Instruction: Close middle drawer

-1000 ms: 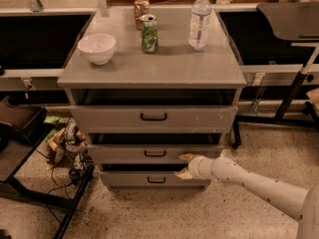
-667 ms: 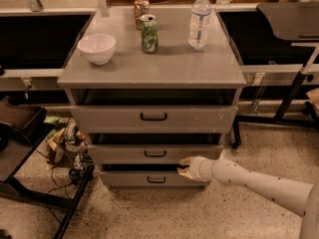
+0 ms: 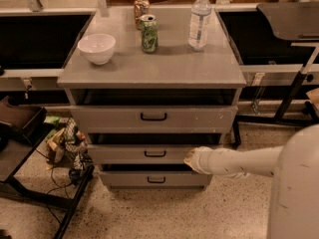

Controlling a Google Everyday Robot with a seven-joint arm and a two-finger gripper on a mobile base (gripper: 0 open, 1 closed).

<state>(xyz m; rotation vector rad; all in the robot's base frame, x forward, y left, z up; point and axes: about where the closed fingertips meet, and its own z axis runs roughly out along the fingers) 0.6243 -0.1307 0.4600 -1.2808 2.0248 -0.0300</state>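
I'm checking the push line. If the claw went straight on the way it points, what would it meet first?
The claw sits at the right end of the middle drawer, so its front comes first, though depth is unclear.

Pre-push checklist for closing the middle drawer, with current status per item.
1. Is the middle drawer not yet shut: ok, a dark gap shows above its front.
2. Is the gripper at that front: ok, near its right end.
3. Is the gripper touching the front: cannot tell.
4. Is the push centred: not ok, the gripper sits well right of the handle.
5. Is the top drawer out of the arm's way: ok, the arm passes below it.
6. Are the bottle, green can and bowl upright on top: ok.
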